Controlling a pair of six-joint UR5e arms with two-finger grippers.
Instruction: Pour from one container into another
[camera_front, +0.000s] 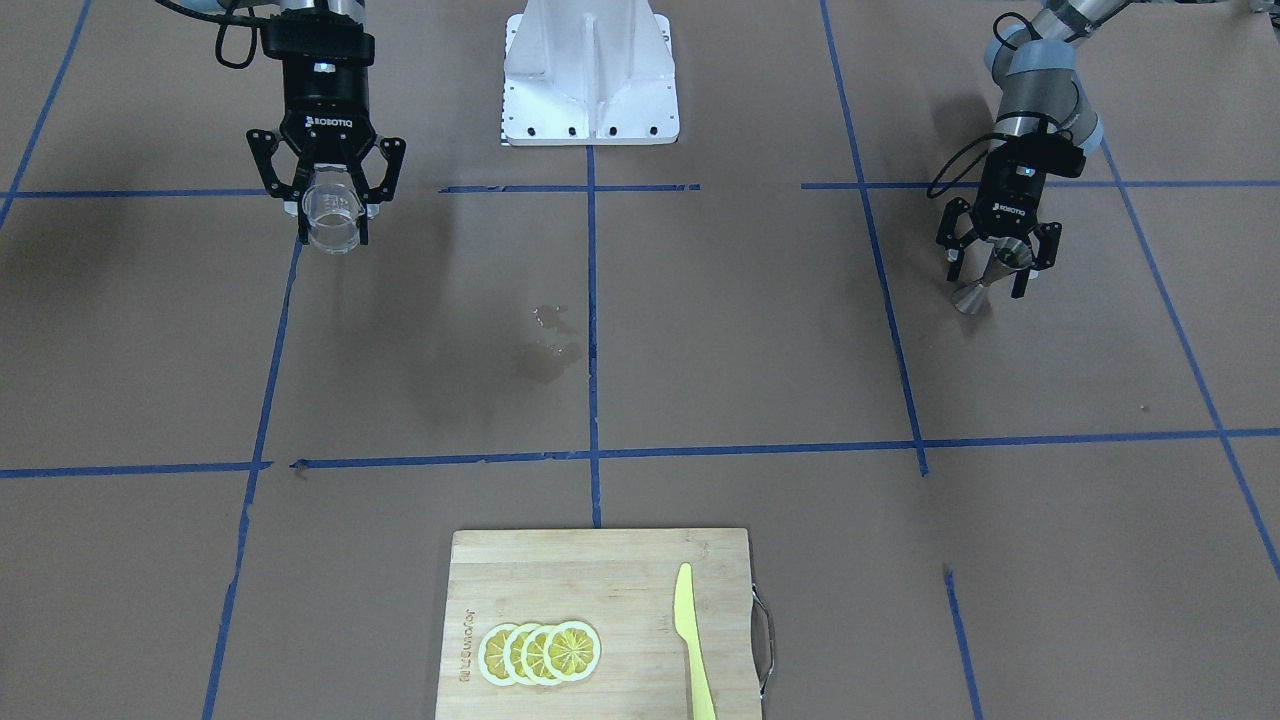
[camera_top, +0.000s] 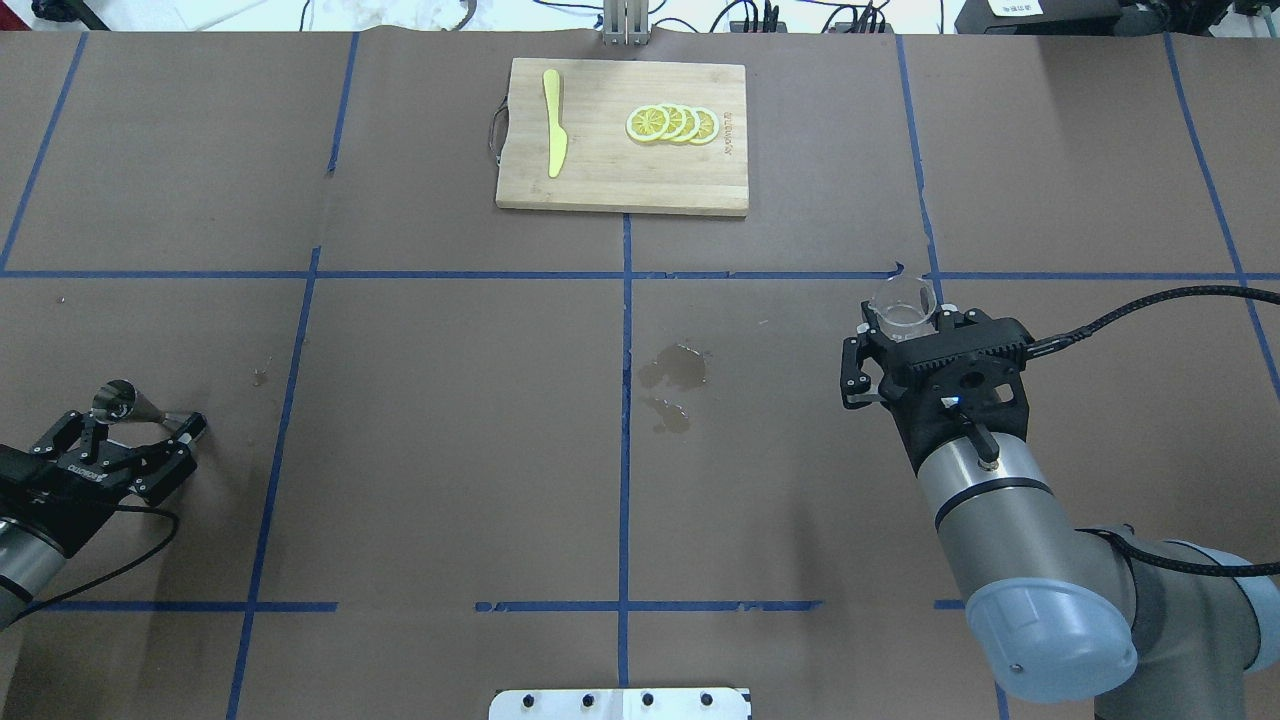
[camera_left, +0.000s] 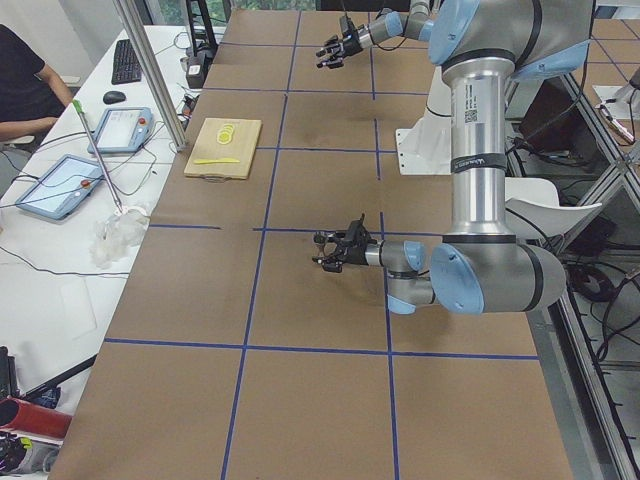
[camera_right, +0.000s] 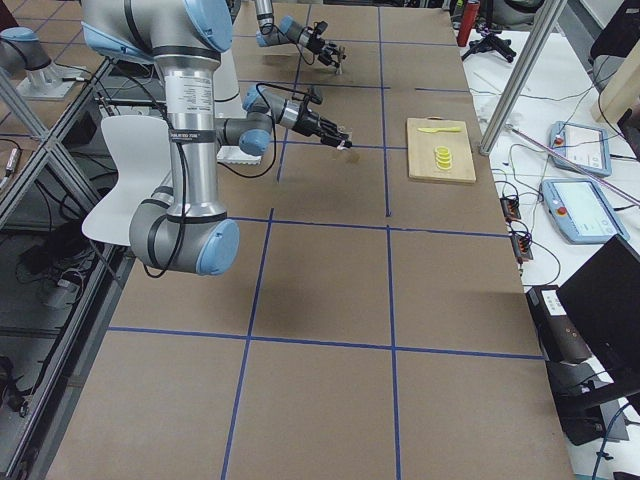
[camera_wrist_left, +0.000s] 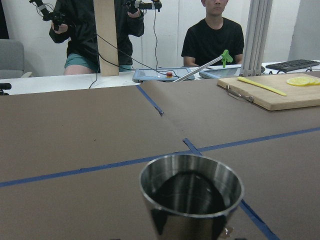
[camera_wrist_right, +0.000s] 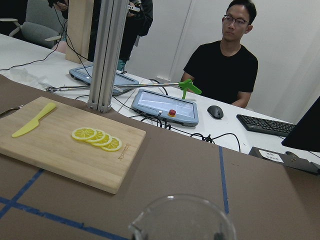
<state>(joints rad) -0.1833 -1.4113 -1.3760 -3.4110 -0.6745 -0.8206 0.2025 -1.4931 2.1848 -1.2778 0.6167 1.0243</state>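
Note:
The clear glass cup (camera_front: 335, 215) hangs upright above the table on the robot's right side, and my right gripper (camera_front: 335, 228) is shut on it. From overhead the cup (camera_top: 903, 305) sticks out just past that gripper (camera_top: 903, 320). Its rim (camera_wrist_right: 182, 220) fills the bottom of the right wrist view. The steel jigger (camera_front: 990, 278) stands upright on the paper at the robot's left. My left gripper (camera_front: 990, 275) is low and open, a finger on each side of the jigger. Overhead, the jigger (camera_top: 125, 402) sits between those spread fingers (camera_top: 193, 426). Its bowl (camera_wrist_left: 191, 192) looks dark inside.
A wooden cutting board (camera_top: 600, 175) at the far middle edge carries lemon slices (camera_top: 672, 123) and a yellow knife (camera_top: 553, 135). Wet stains (camera_top: 672, 370) mark the brown paper at the table's middle. The white robot base (camera_front: 590, 80) is at the near edge. People sit beyond the far edge.

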